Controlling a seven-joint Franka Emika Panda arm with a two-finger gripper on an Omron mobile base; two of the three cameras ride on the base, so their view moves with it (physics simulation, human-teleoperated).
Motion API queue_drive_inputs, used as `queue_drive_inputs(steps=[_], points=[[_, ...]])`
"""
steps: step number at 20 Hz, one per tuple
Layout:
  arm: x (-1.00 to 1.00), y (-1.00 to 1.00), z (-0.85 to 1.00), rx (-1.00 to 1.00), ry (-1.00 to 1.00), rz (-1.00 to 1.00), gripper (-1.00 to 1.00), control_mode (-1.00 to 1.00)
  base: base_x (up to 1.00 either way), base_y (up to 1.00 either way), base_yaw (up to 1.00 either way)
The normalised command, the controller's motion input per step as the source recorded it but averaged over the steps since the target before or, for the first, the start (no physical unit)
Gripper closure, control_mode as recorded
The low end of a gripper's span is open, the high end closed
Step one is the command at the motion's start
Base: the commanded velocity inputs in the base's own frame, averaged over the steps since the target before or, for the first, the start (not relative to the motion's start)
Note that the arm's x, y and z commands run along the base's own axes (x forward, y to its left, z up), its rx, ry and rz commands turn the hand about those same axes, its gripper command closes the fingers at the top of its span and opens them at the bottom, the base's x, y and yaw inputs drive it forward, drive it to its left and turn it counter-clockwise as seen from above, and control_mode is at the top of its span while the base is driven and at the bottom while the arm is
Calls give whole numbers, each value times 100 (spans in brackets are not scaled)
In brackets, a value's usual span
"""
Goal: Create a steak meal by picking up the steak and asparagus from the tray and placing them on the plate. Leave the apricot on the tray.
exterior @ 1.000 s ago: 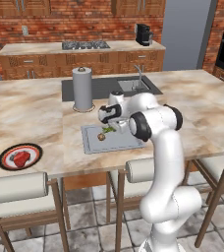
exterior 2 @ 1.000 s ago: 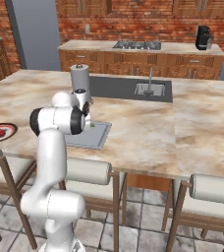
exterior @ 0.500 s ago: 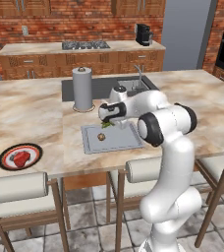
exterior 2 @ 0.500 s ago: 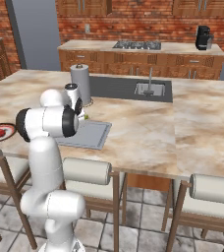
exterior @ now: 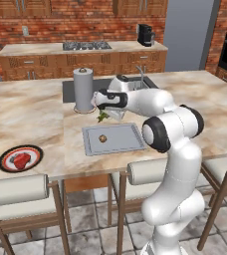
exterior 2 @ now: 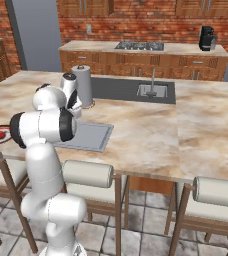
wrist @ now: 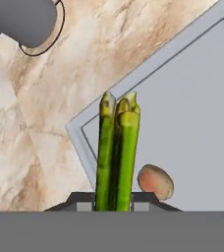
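Since a second ago the arm has swung up and back from over the tray [exterior: 113,139], and the gripper [exterior: 103,115] now hangs above the counter just past the tray's far left corner, closed on the asparagus [wrist: 117,152]. From the hand view the green stalks stand clamped between the two fingertips [wrist: 141,206], pointing out along the gripper, with the tray's corner rim directly underneath them. On the tray the apricot [exterior: 102,139] sits alone near the left of its middle, apart from every rim; the hand view shows it just beside the stalks. Bare marble counter [exterior: 31,112] lies open all the way left from the tray to the plate [exterior: 20,159], which rests near the counter's front edge with the steak [exterior: 22,160] already on its centre. A paper towel roll [exterior: 83,90] stands upright just behind and left of the gripper, close to it, and the dark sink basin [exterior 2: 125,88] lies beyond that. Padded stool backs [exterior: 18,189] line the counter's near edge below the plate and the tray.
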Motion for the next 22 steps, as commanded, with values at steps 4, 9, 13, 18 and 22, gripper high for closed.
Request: queue_drive_inputs(steps=[4,9,13,18,22], points=[[-1,80,1,0,2,47,100,-100,0,0,0],[-24,79,0,-1,0,36,100,-100,0,0,0],[-46,76,0,-2,-3,23,100,-100,0,0,0],[-57,78,0,-8,-4,9,100,-100,0,0,0],[-45,74,-1,-8,-6,0,100,-100,0,0,0]])
